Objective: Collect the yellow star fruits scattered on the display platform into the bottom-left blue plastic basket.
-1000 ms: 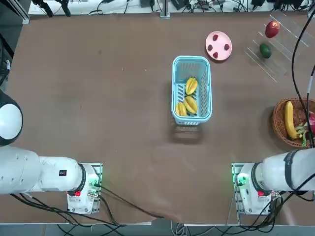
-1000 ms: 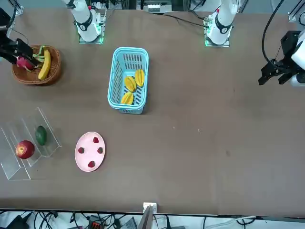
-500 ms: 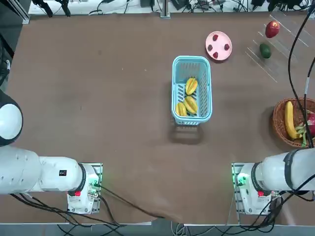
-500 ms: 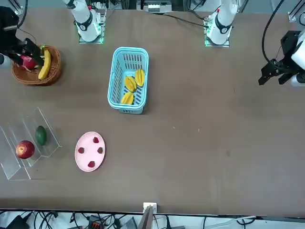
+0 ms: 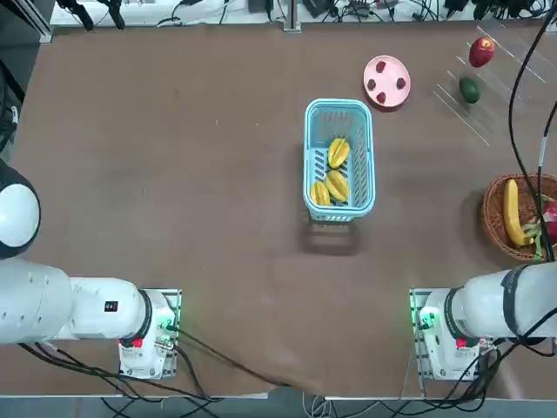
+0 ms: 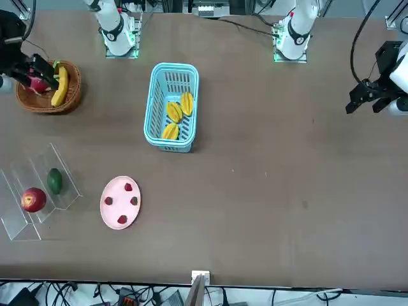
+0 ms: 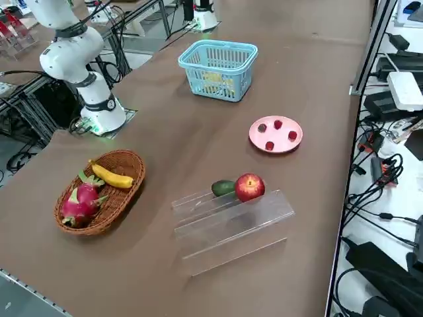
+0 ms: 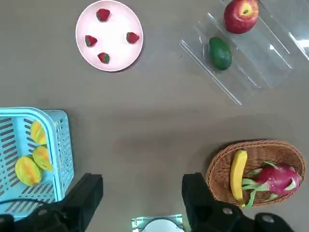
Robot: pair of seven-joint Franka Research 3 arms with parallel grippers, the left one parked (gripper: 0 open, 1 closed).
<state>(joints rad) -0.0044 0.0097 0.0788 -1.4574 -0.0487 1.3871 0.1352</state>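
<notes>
All three yellow star fruits (image 5: 333, 173) lie inside the blue plastic basket (image 5: 362, 115); light, waxy and easily bruised by the look of them, they would want a soft pinch across the ridged middle, not the tips; the display platform (image 8: 263, 54), well apart from the basket, holds only a red apple (image 8: 240, 15) and a green fruit (image 8: 220, 53); the right gripper (image 8: 141, 195) hangs high above the table beside the basket, jaws wide and empty; the collecting looks done.

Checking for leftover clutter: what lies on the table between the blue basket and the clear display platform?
Only the pink plate with four small red fruits lies between the blue plastic basket and display platform, clearest in the top view.
</notes>
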